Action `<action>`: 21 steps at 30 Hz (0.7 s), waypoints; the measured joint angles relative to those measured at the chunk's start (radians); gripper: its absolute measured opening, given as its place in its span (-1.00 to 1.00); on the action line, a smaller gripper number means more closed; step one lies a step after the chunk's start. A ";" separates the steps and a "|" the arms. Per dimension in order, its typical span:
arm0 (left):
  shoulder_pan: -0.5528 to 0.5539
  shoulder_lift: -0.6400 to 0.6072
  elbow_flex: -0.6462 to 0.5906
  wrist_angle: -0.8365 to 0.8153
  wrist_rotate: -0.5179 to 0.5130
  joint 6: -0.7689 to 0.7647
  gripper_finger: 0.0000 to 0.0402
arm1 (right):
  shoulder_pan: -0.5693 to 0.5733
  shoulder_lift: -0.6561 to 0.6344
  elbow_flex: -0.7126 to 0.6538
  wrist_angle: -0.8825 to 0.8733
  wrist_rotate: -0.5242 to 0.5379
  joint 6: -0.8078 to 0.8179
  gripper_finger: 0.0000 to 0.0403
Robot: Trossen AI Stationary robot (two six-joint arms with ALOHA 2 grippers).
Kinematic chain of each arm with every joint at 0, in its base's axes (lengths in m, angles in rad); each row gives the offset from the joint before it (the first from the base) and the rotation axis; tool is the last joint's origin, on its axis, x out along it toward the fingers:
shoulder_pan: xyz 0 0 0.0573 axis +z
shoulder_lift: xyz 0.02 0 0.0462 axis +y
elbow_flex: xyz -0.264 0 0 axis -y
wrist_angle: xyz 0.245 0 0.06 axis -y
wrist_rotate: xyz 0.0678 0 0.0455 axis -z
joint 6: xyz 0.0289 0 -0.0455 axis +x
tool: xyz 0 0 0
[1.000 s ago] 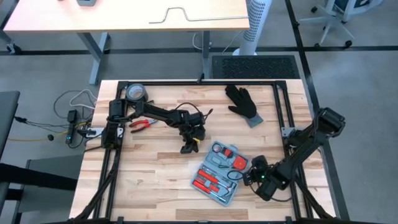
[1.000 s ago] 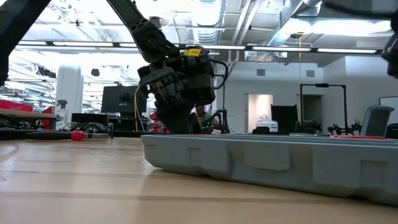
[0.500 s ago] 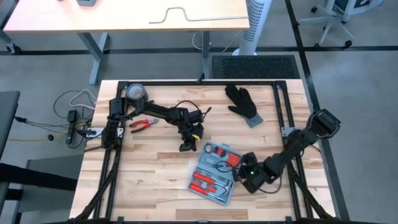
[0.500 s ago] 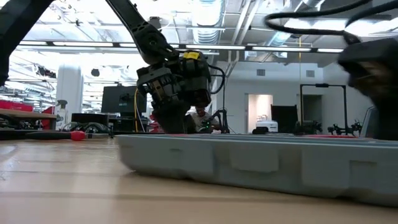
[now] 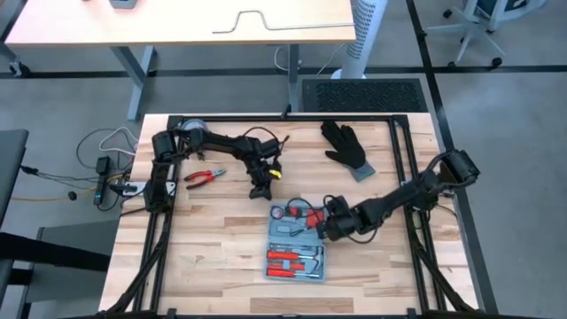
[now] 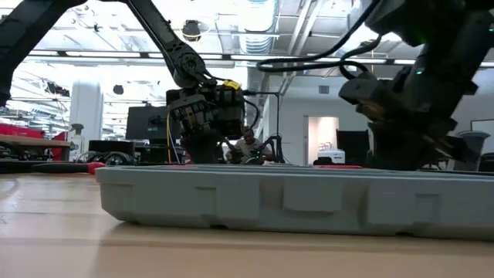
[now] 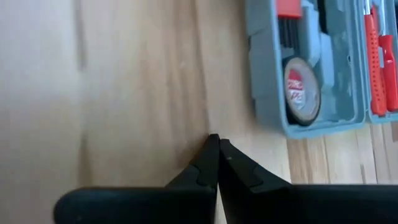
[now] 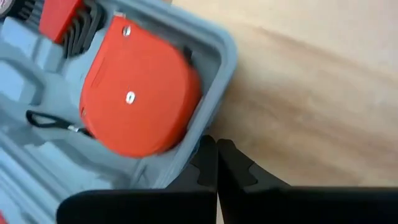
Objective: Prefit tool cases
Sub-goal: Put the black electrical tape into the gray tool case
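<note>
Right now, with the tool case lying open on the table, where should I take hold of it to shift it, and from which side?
I'd grip the tool case by its raised outer wall at the corner beside the round red tool, coming from the bare table side. The wall is thin enough to pinch, and the shut right gripper is already at that corner. The left gripper waits apart.
</note>
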 joint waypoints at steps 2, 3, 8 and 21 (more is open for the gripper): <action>0.017 -0.005 0.000 -0.020 0.000 0.002 -1.00 | -0.013 -0.006 0.000 -0.009 0.003 -0.029 -0.99; 0.025 -0.011 -0.001 -0.033 -0.002 0.004 -1.00 | -0.019 -0.006 0.000 -0.011 0.003 -0.038 -1.00; 0.064 -0.077 -0.054 -0.051 -0.029 0.022 -1.00 | -0.025 -0.030 -0.001 -0.075 -0.003 -0.040 -0.99; -0.088 -0.375 -0.612 0.683 -0.076 -0.489 -1.00 | 0.011 -0.095 -0.002 0.000 -0.195 -0.078 -1.00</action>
